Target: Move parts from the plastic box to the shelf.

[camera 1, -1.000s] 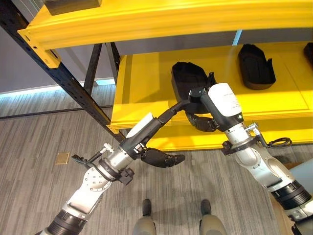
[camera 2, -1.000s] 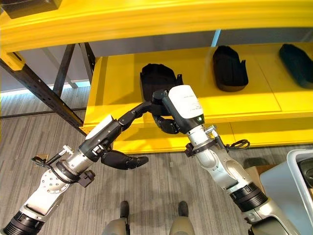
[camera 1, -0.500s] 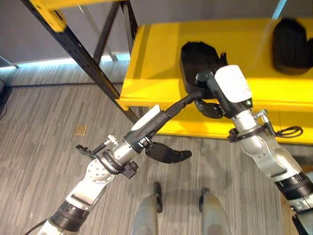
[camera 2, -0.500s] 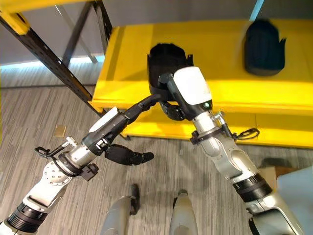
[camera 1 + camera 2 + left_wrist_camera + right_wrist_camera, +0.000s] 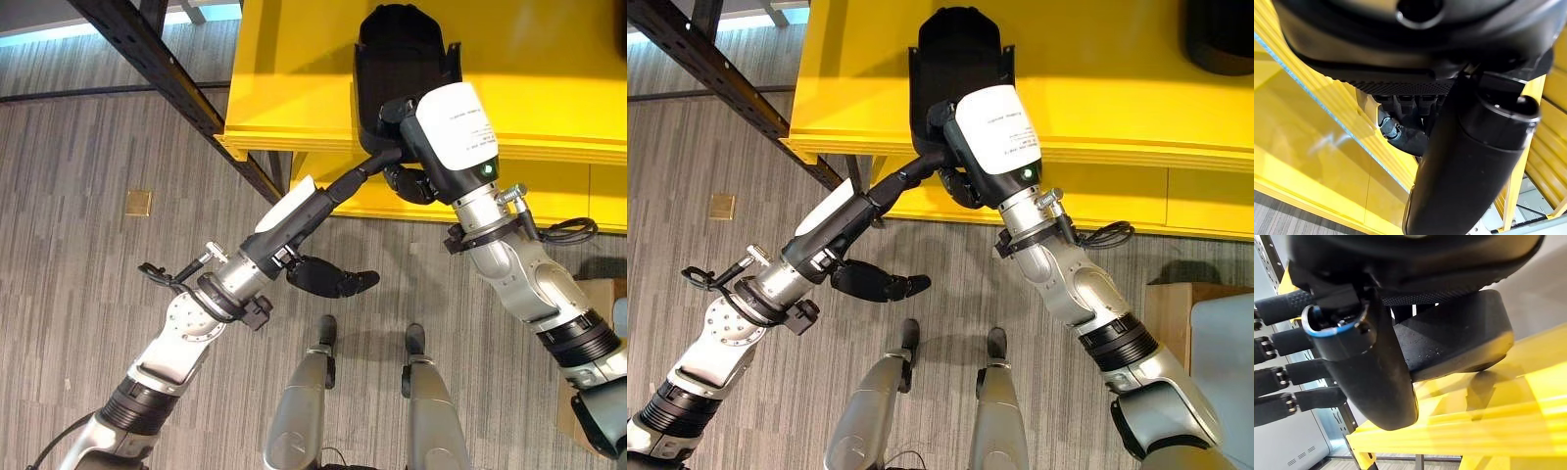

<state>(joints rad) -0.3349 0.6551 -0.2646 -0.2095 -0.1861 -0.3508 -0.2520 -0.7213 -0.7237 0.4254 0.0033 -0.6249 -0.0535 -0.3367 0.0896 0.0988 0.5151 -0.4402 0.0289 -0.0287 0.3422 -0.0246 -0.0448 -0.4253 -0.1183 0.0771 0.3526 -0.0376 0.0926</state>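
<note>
Right wrist view looks along the right hand (image 5: 1366, 357): its fingers (image 5: 1288, 372) are curled round the part and its thumb lies along the underside of the black part (image 5: 1454, 342), so the hand reads as closed, gripping the part. In the head views this hand sits at the front edge of the yellow shelf (image 5: 284, 88), just below the near end of the part (image 5: 397, 59).

The left hand (image 5: 323, 277) reaches up from lower left; its fingers stretch toward the same near end of the part, while its thumb hangs loosely extended over the floor (image 5: 88, 264), holding nothing. The left wrist view shows that thumb up close, the shelf front beyond it (whether the fingers touch the part cannot be told).

The part is held by the right hand above the lower shelf board with its long axis pointing away from the robot, its near end overhanging or flush with the front lip. It lies straight ahead of and above the right hand, which is the nearer one. A further push, if needed, would likely run along that axis, deeper onto the shelf.
</note>
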